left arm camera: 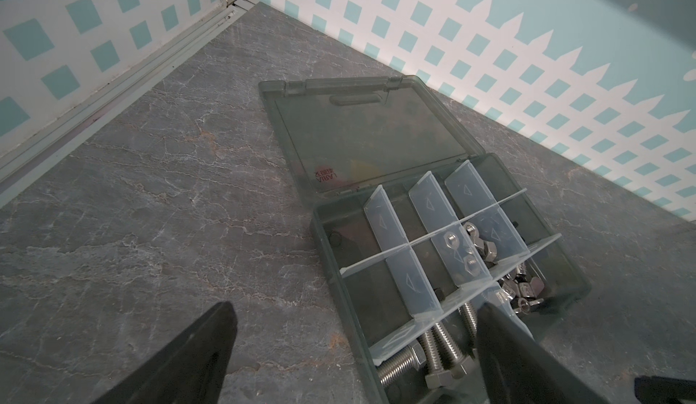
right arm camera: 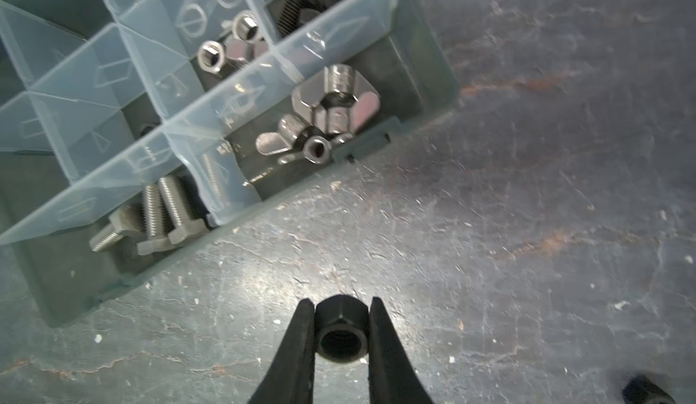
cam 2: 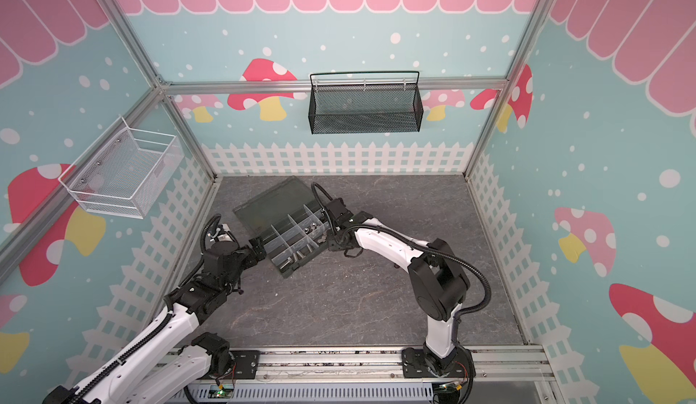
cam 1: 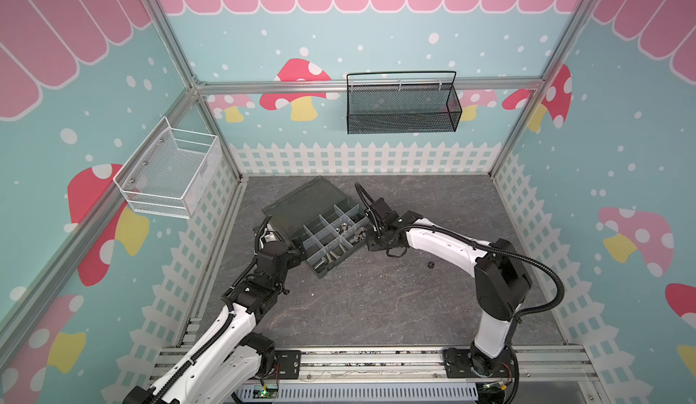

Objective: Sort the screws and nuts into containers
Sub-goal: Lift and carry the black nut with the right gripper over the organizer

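Right gripper (right arm camera: 341, 302) fingers pinch a black nut (right arm camera: 341, 336) just outside the organiser box (right arm camera: 75, 300) wall, over the table (right arm camera: 527, 195); can't tell if it touches the surface. Left gripper (left arm camera: 356, 304) fingers are spread wide, straddling the box edge, one partly hiding the silver screws (left arm camera: 397, 364). Black screws (right arm camera: 292, 16) cut off by the frame edge. Second black nut (cam 1: 429, 264) lies loose on the table. Right fingertips hidden in both top views

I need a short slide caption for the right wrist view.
Right gripper holds a black nut beside the organiser box.
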Available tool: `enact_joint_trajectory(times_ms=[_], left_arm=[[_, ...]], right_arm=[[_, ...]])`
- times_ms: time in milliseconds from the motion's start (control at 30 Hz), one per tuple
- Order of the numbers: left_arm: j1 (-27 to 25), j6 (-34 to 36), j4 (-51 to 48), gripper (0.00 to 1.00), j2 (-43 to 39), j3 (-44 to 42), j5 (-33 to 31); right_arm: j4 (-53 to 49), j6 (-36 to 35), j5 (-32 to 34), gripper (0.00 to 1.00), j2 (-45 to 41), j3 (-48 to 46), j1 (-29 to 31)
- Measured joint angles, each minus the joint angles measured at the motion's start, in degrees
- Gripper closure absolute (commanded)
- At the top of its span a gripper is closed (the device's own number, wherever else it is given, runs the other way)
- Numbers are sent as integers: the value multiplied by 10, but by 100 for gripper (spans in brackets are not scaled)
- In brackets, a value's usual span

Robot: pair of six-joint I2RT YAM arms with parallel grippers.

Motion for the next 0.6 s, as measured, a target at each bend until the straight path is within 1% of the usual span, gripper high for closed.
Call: enact_joint_trajectory(times_ms=[267, 600], left_arm=[[0, -2, 4, 0, 0, 0, 2], [0, -3, 7, 0, 0, -2, 4]], right_arm=[[11, -27, 0, 100, 94, 119, 30], [13, -64, -9, 100, 188, 253, 63]])
